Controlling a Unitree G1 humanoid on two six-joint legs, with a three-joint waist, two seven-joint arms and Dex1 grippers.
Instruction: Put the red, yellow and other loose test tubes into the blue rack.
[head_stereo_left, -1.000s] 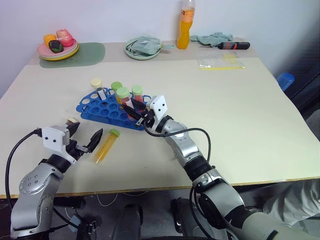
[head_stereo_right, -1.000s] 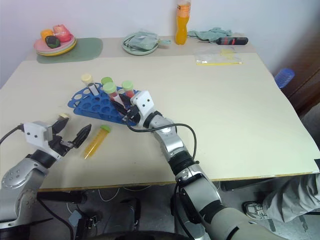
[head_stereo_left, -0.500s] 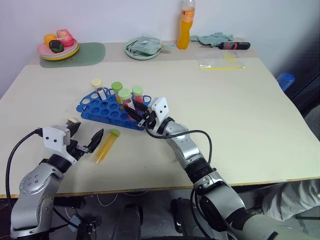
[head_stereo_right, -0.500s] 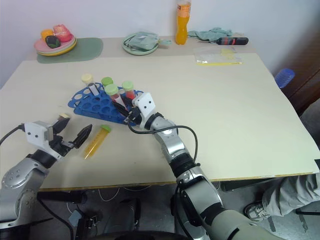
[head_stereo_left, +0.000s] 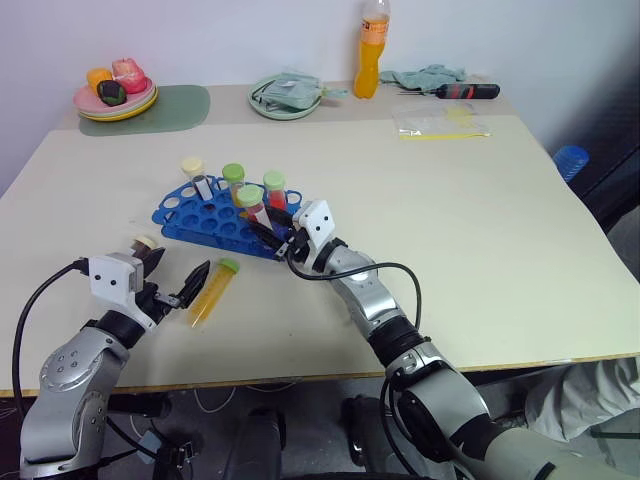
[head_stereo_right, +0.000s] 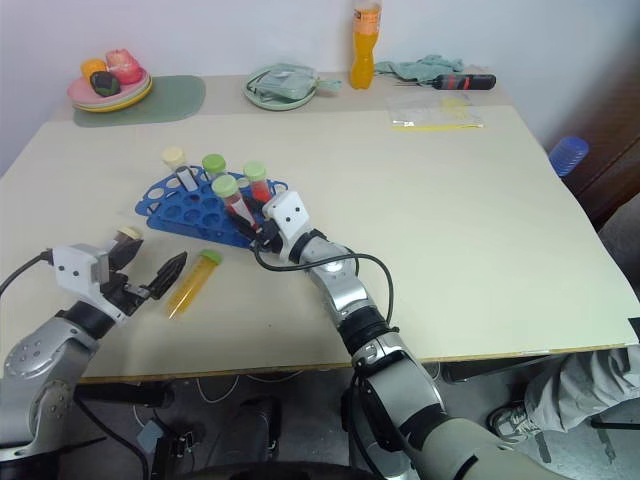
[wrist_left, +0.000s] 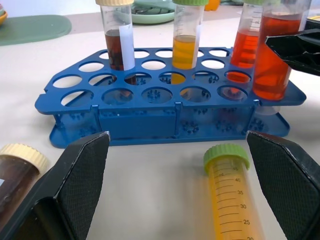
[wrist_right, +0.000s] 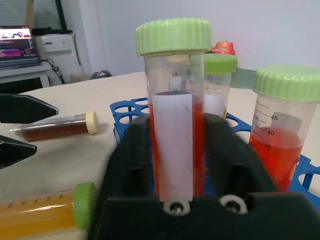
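Lowered since a second before, the red tube (head_stereo_left: 251, 207) stood upright in a near-edge hole of the blue rack (head_stereo_left: 200, 224). We saw our right tool (head_stereo_left: 277, 231) around it, fingers loosening. Our left tool (head_stereo_left: 170, 277) gaped beside the yellow tube (head_stereo_left: 213, 292) lying on the table (head_stereo_left: 480, 220).

Orange drink bottle (head_stereo_left: 372, 48) upright at table's far edge. Green plate with crumpled cloth (head_stereo_left: 285, 94) beside it. Plate of toy food (head_stereo_left: 116, 93) on green mat (head_stereo_left: 165, 106), far left corner. Screwdriver (head_stereo_left: 465, 91), cloth (head_stereo_left: 427, 76), clear bag (head_stereo_left: 441, 124) near far right corner.

Overhead stereo, close wrist views
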